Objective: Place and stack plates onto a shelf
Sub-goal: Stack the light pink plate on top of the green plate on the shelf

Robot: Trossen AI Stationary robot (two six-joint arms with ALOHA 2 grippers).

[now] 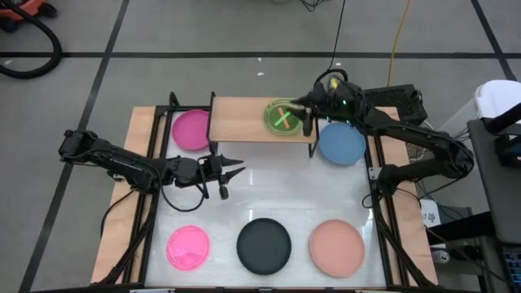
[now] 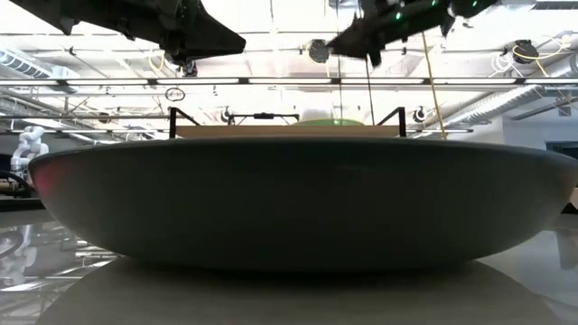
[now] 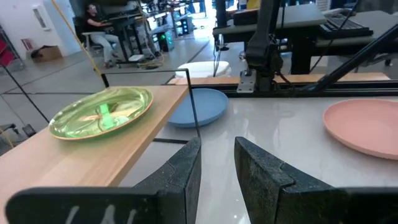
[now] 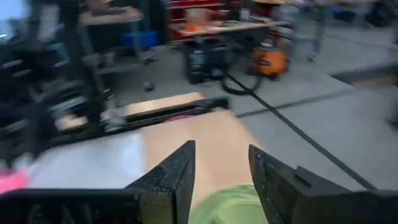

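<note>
Right end effector [image 1: 308, 110]: hovering over the shelf's right end, fingers parted and empty, at the edge of the green plate [image 1: 282, 116].
Green plate: lying flat on the shelf [image 1: 236, 122], an orange stick and a light-green stick lying crossed on it.
Left end effector [image 1: 232, 172]: waiting above the counter [image 1: 285, 191] just in front of the shelf, fingers released, gripping nothing.
Other plates: magenta plate [image 1: 191, 129] lying left of the shelf, blue plate [image 1: 341, 143] right of it; pink plate [image 1: 188, 247], black plate [image 1: 264, 245] and salmon plate [image 1: 337, 247] lining the near edge.
Step in hand: apparently releasing the green plate onto the shelf.
Next move: likely lifting clear, then reaching for another plate, perhaps the nearby blue one.
</note>
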